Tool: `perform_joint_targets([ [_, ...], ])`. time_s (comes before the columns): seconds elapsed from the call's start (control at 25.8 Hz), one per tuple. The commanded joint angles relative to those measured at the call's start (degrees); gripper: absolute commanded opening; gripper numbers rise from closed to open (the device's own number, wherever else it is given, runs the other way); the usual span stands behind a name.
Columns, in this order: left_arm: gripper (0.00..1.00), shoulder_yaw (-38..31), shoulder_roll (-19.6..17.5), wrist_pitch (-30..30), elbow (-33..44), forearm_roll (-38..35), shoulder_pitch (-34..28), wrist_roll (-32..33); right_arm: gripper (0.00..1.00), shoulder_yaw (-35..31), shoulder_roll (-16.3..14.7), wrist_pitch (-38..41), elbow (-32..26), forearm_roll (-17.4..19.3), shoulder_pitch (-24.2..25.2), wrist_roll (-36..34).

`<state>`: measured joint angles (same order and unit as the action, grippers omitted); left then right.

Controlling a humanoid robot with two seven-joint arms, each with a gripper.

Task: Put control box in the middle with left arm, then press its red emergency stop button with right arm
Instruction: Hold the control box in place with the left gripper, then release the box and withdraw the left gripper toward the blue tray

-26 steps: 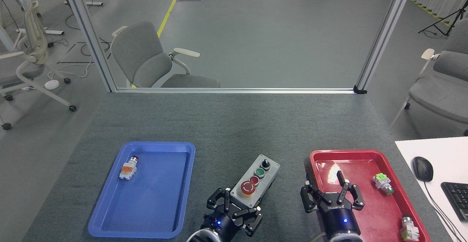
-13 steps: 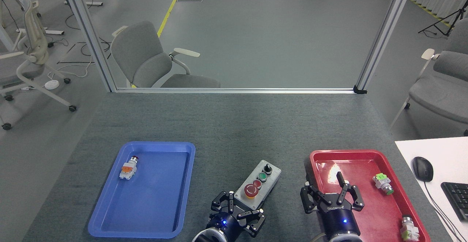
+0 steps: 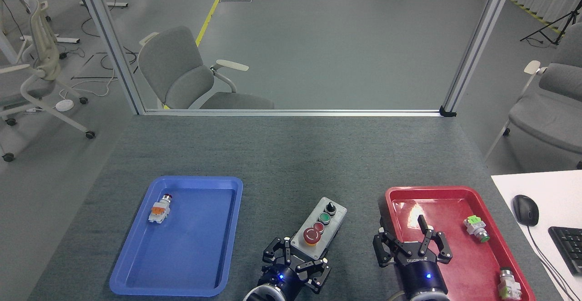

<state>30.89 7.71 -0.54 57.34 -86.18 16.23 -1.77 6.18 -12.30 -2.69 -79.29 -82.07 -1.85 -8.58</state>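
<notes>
1 control box (image 3: 320,227), 2 trays, 3 loose push-buttons.

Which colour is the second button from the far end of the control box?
Green, seen in the head view: the button sits on the control box between the black knob and a small red button.

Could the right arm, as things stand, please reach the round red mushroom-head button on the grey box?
Probably yes: the right gripper hovers open beside the oblong light-grey control box, and nothing covers the red emergency stop button; the left gripper holds only the box's near end.
</notes>
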Motion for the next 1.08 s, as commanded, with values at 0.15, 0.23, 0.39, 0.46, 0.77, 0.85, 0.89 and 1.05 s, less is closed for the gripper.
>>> perform_joint_targets([
  [0.15,0.98,0.04,-0.15,-0.16,2.6,0.22,-0.58,-0.34,0.9,0.06,0.26,-0.21,0.1,-0.11,0.01,-0.03],
  [0.23,0.98,-0.05,-0.33,0.36,4.8,0.31,-1.28,-0.16,0.9,0.15,0.26,-0.21,0.1,-0.11,0.01,0.05],
  [0.39,0.99,-0.57,-2.79,2.83,8.84,0.31,-5.15,-0.25,0.88,0.24,0.26,0.05,0.1,-0.11,0.1,0.05],
  [0.46,0.99,-1.28,-7.62,4.58,9.98,0.92,-6.65,-0.78,0.85,0.41,0.26,0.14,0.1,-0.2,0.01,0.05],
  [0.77,0.99,-10.94,-19.13,10.38,16.49,11.38,-9.28,-1.04,0.43,1.12,0.17,5.85,0.1,-1.87,0.1,0.23],
  [0.85,0.99,-14.28,-20.19,13.37,19.48,13.58,-11.39,-0.69,0.42,2.26,0.52,5.68,0.1,-2.49,0.1,0.23],
  [0.89,0.99,-16.92,-20.89,15.22,21.5,14.46,-12.45,-0.6,0.42,2.44,0.61,5.76,0.1,-2.57,0.1,0.23],
  [1.05,0.99,-30.19,-22.12,22.34,24.84,16.83,-15.26,-0.6,0.27,2.79,0.7,6.47,0.1,-2.66,0.27,0.23],
])
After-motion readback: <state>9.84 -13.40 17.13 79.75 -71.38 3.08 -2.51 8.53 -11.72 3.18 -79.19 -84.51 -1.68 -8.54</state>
